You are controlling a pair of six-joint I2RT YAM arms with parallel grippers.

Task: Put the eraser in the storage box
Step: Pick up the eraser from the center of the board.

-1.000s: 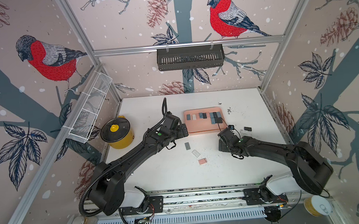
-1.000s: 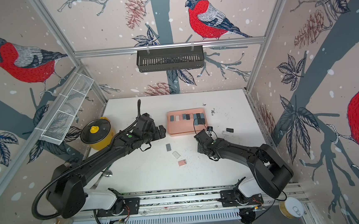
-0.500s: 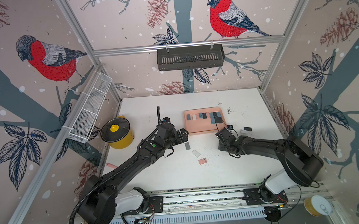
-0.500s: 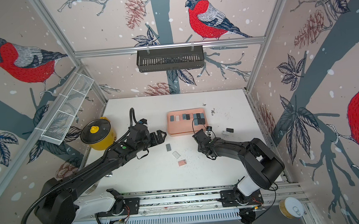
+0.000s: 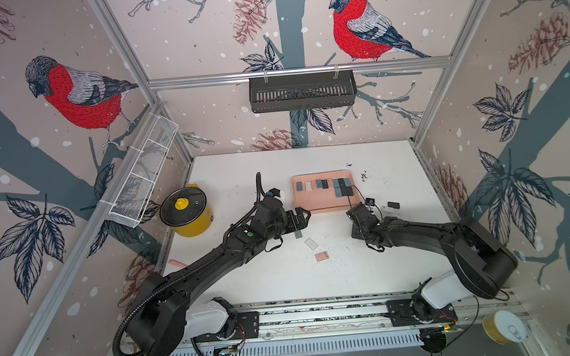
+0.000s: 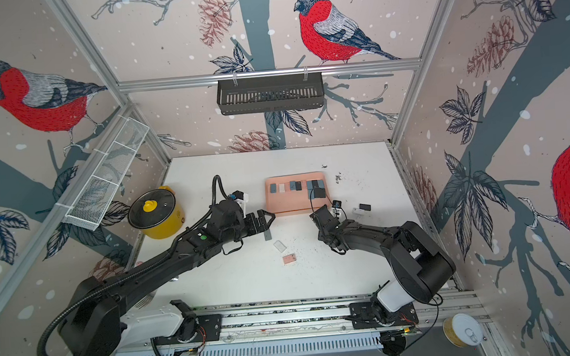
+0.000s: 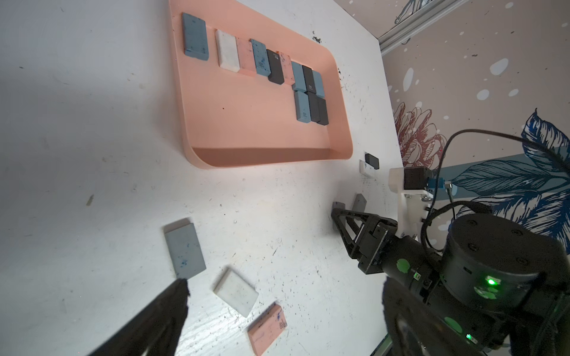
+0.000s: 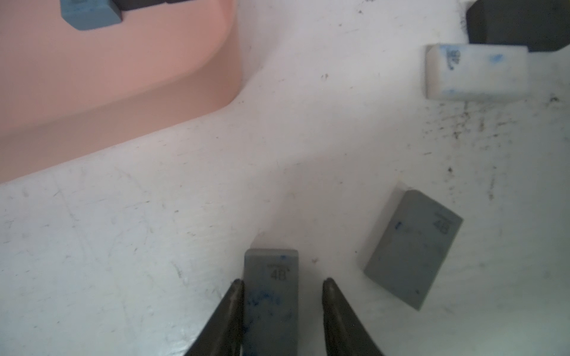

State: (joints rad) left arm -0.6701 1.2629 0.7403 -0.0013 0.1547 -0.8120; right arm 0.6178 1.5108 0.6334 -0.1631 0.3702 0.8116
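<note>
While I watched the feeds, the right pincer (image 8: pixel 282 285) was down at the bench (image 5: pixel 284 282) with its jaws apart, one on either side of a grey eraser (image 8: pixel 271 308) marked 4B. One finger (image 8: pixel 228 314) touched the eraser's long side. A gap showed between the other finger and the eraser, so nothing was clamped. That eraser lay flat on the bench just off the near right corner of the storage box (image 8: pixel 108 77), outside it.

A second grey eraser (image 8: pixel 413 249) lay just beside it at an angle. A white eraser (image 8: pixel 475 72) sat farther toward the bench's right edge with a black eraser (image 7: pixel 371 161) against it.

The left pincer (image 5: pixel 300 220) hung near the box's near left corner, jaws wide apart and holding nothing. Close by, near the bench's middle, I saw a grey-blue eraser (image 7: pixel 185 249), an off-white eraser (image 7: pixel 236 291) and a pink eraser (image 7: pixel 266 328) in a loose line. Inside the box, a row of erasers (image 7: pixel 265 58) lay along its far side.
</note>
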